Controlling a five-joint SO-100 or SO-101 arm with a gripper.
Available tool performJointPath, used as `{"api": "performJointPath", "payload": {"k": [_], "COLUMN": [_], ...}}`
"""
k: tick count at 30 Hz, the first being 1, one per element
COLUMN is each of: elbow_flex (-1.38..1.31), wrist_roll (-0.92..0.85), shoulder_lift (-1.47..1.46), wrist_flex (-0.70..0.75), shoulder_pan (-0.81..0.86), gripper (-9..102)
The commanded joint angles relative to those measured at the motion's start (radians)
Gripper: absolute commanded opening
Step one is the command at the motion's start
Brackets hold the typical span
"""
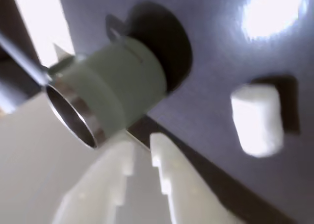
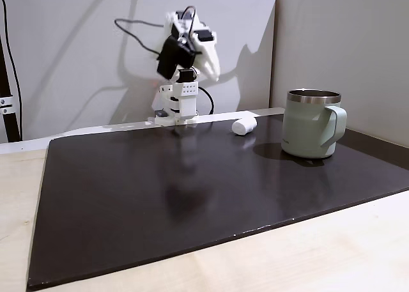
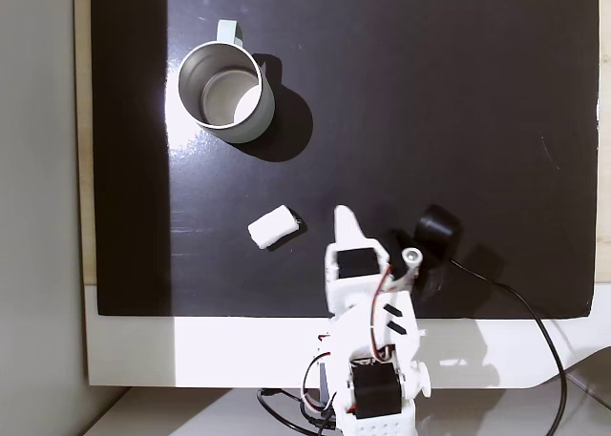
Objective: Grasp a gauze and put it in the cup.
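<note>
Gauze (image 3: 272, 226) lying on the dark mat, just left of the gripper (image 3: 342, 217) in the top-down fixed view, long axis slanted across the approach. Gripper empty, hardly parted, raised above the bench. Cup (image 3: 221, 85) upright, well beyond the gauze.

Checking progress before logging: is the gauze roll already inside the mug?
No, in the top-down fixed view the gauze roll lies on the dark mat, apart from the mug.
</note>
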Motion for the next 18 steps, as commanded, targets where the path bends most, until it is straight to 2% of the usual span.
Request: {"api": "performJointPath", "payload": {"k": [1,9,14,18], "elbow_flex": [-0.258,-0.517,-0.574,-0.581], "wrist_roll": [0.08,0.324,0.405,0.385], "shoulder_lift": [-0.201,-0.523,-0.775,-0.922], "wrist_flex": [0.104,0.316,0.391,0.405], "shoulder_pan": [-0.049,-0.189,-0.213,-0.224], "gripper": [11,28,32,33]}}
